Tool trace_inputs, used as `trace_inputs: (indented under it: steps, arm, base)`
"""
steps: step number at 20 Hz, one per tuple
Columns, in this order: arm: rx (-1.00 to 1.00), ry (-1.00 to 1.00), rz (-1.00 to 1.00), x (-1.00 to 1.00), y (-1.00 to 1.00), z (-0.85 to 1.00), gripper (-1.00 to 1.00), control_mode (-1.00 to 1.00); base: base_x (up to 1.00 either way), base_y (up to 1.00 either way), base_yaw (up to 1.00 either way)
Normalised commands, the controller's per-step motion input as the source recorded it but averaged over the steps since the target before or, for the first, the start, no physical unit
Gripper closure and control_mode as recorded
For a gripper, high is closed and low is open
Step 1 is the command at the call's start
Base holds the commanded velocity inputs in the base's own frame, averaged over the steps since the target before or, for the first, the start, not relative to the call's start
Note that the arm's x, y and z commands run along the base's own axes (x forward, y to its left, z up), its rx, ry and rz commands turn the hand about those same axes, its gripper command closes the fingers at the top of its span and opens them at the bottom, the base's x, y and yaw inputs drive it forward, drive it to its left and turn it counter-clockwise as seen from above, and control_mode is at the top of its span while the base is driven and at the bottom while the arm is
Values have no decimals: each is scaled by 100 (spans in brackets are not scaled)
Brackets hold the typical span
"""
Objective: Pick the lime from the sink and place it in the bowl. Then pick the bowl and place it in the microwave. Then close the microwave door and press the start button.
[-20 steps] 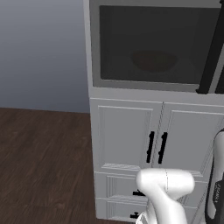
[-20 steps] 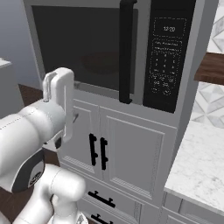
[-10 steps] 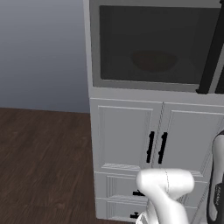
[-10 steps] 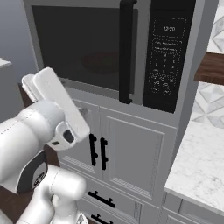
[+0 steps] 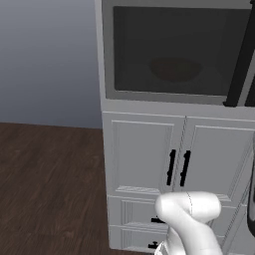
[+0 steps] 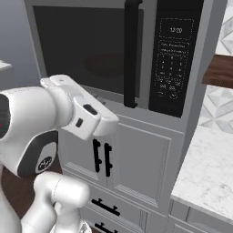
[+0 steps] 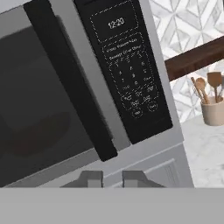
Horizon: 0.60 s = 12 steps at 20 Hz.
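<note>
Microwave (image 6: pixel 136 59) with its door (image 6: pixel 86 50) shut. The bowl (image 5: pixel 174 68) sits inside, dim behind the tinted window; the lime cannot be made out. The gripper (image 7: pixel 112 178) hangs in front of the microwave's lower edge, below the bar handle (image 7: pixel 70 83) and left of the keypad (image 7: pixel 127 65), fingertips (image 7: pixel 90 178) close together, holding nothing.

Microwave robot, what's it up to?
The microwave door is shut, and the bowl sits inside behind the dark window. The white arm points its gripper toward the black keypad panel, holding nothing, fingers close together. It looks ready to press the start button, which isn't pressed yet.
</note>
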Motion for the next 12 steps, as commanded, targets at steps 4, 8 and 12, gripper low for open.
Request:
trace_inputs:
  steps: [4,8,12]
  arm:
    - [-50,30,-14,-6,-34,0,100,-100]
    - [-33,28,-16,-4,-45,-5,100,-100]
    - [-30,15,-13,-6,-51,-19,100,-100]
  base:
    - [0,0,0]
    - [0,0,0]
    - [0,0,0]
